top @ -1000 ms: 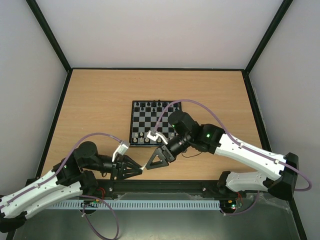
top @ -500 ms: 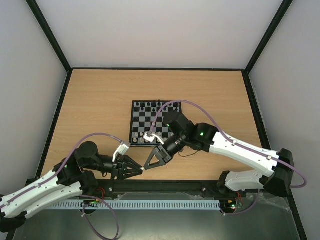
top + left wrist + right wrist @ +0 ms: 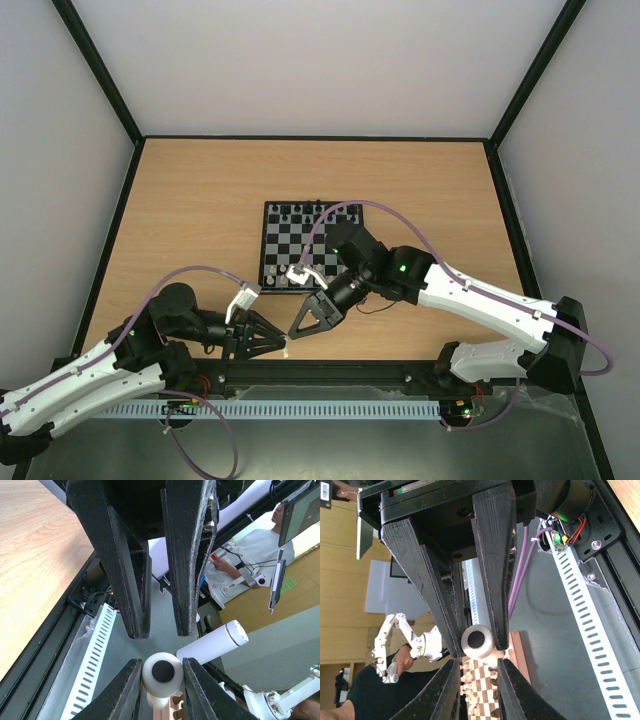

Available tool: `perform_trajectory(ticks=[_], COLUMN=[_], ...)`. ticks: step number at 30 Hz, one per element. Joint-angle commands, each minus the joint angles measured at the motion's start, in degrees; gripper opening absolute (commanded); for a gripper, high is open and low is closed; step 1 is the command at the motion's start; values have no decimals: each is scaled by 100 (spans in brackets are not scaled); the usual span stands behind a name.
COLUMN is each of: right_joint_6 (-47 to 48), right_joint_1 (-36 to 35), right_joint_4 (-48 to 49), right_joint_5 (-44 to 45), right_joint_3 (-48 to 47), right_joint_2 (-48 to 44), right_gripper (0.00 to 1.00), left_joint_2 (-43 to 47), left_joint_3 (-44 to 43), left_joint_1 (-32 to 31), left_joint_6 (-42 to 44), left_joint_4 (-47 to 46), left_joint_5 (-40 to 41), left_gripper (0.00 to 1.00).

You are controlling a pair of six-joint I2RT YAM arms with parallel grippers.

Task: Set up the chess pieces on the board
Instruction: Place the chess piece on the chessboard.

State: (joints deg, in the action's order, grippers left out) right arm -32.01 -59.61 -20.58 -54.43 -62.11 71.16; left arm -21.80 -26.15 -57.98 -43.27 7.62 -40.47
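Left gripper and right gripper meet tip to tip over the desk in the top view, with a white chess piece between them. The board lies just behind the right gripper, which is on the nearer arm. In the left wrist view, narrow jaws pinch the chess piece, its holed end towards the camera. In the right wrist view, the fingers stand apart, just short of the chess piece.

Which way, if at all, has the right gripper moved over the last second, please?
Yes. The right gripper has shifted slightly left along the board, following its near edge, closer to the left gripper.
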Motion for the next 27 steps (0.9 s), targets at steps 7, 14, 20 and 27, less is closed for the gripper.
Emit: perform_trajectory(ticks=[7, 14, 20, 27], right_joint_6=[113, -40, -376, -942], right_joint_1=[22, 985, 1656, 1659], right_joint_4=[69, 477, 1344, 2170], right_joint_5=[-7, 1353, 1467, 1716], right_joint_3=[7, 986, 2023, 2847], right_joint_2=[8, -243, -474, -1257], right_gripper=[20, 17, 20, 22], left_joint_2=[-6, -546, -872, -1223], left_joint_3=[20, 182, 391, 372], left_joint_1=[-36, -26, -21, -8], left_joint_6=[-36, -42, -214, -633], left_joint_4=[90, 345, -136, -450], left_joint_5=[322, 1611, 2302, 2847], left_gripper=[20, 14, 14, 13])
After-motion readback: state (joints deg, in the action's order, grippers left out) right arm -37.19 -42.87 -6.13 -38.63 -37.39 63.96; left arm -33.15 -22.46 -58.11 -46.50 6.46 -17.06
